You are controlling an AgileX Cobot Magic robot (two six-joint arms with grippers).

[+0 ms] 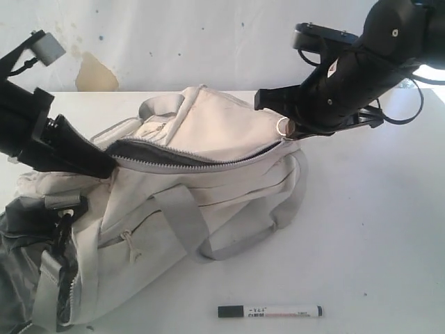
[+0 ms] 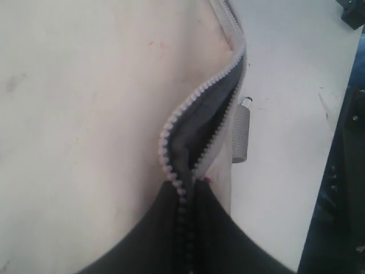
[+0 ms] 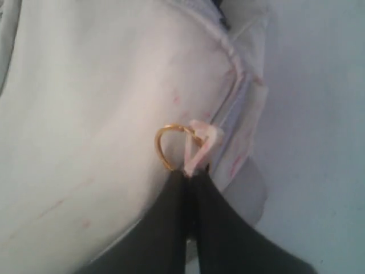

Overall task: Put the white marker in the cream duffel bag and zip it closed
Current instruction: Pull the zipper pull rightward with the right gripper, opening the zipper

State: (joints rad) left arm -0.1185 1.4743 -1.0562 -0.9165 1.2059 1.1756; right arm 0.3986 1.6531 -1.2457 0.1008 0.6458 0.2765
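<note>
**A:** What is the setting looking like?

**B:** A white table (image 1: 375, 229) is filling most of the scene. A pale wall (image 1: 208, 42) is rising behind it, with a tan stain (image 1: 96, 73) showing on it.

**A:** And where is the cream duffel bag sitting?

**B:** The cream duffel bag (image 1: 208, 132) is lying across the left and middle of the table, its grey handles (image 1: 188, 229) drooping toward the front edge. A dark grey fabric item (image 1: 21, 264) is bunching up against its left end.

**A:** Is the zipper running shut?

**B:** No, the zipper (image 1: 201, 163) is gaping along the top of the bag, and dark lining is showing through the gap.

**A:** What is the left pincer doing?

**B:** The left pincer (image 1: 110, 163) is pressing together on the left end of the zipper line. In the left wrist view its dark fingers (image 2: 165, 228) are meeting right where the two rows of teeth are parting.

**A:** And the right one?

**B:** The right pincer (image 1: 290, 131) is pinching a small fabric tab (image 3: 202, 142) at the bag's right end. A gold ring (image 3: 165, 145) is hanging from that tab, just beside the fingertips.

**A:** Where is the white marker lying?

**B:** The white marker (image 1: 270, 312) is lying flat on the table near the front edge. It is outside the bag and well apart from both pincers, with its black cap pointing toward the left of the exterior view.
</note>
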